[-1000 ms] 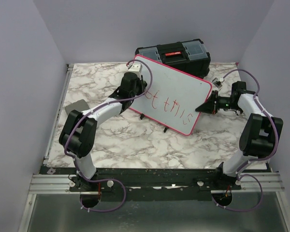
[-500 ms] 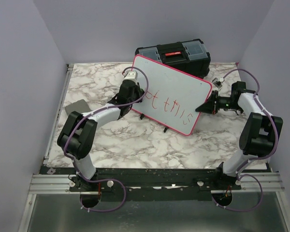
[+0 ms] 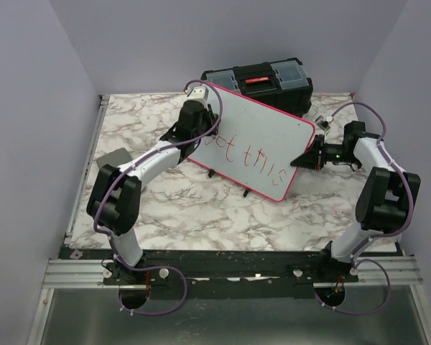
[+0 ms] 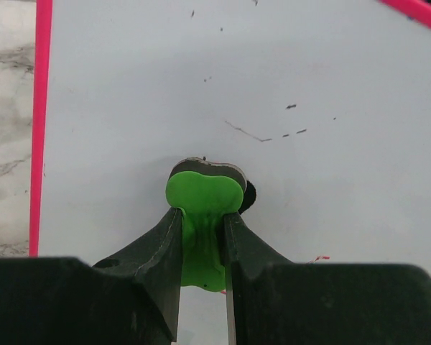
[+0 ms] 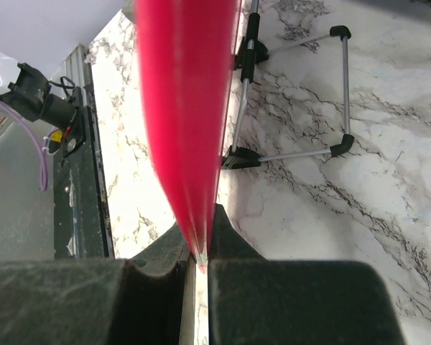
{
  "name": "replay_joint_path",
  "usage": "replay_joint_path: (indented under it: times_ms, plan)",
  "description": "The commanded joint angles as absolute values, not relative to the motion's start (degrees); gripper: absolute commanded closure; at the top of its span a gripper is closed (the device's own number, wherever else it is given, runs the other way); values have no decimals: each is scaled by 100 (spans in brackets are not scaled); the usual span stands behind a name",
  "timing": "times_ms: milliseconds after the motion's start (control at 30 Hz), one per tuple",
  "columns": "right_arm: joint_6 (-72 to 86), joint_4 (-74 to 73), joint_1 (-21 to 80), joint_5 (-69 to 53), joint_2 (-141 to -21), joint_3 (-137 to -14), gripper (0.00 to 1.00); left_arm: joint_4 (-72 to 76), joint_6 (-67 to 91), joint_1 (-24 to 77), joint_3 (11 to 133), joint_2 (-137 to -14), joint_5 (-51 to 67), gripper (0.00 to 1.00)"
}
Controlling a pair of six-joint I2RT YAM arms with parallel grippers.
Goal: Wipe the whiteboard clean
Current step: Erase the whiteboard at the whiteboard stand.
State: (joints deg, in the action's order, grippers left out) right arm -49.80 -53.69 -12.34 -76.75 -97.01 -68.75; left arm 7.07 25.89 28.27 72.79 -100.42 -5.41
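Note:
The whiteboard (image 3: 262, 140) stands tilted on the marble table, with a pink-red rim and red handwriting (image 3: 248, 154) across its lower half. My left gripper (image 3: 205, 134) is at the board's left part, shut on a green eraser (image 4: 203, 190). The eraser's black pad is pressed against the white surface (image 4: 287, 79), which shows only faint specks there. My right gripper (image 3: 300, 159) is shut on the board's right rim (image 5: 183, 108), which fills the gap between its jaws.
A black toolbox (image 3: 262, 79) sits right behind the board. A small grey pad (image 3: 113, 158) lies at the table's left edge. The board's wire stand with black feet (image 5: 294, 100) rests on the marble beneath it. Purple walls close in on three sides.
My left gripper, holding the eraser, dipped toward the near side, then slid up the board toward its far left corner. The right gripper kept its hold and did not move.

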Motion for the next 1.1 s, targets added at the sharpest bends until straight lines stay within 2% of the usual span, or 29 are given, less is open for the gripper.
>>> replay_joint_path:
  times_ms: [0, 467, 833, 1067]
  plan:
    - [-5154, -5601, -1171, -8149, -9761, -7058, 99, 404, 2585, 2752, 7437, -10192, -377, 100]
    - [-4208, -4577, -1174, -8025, -9471, -6722, 99, 663, 2944, 2837, 6369, -10081, -100, 100]
    - [-4112, -4482, -1170, -8033, -9417, -6688, 99, 604, 2916, 3129, 6713, -10093, -117, 100]
    - [-4133, -4511, -1169, -8033, -9404, -6697, 99, 497, 3046, 2786, 7109, -10104, 0, 100]
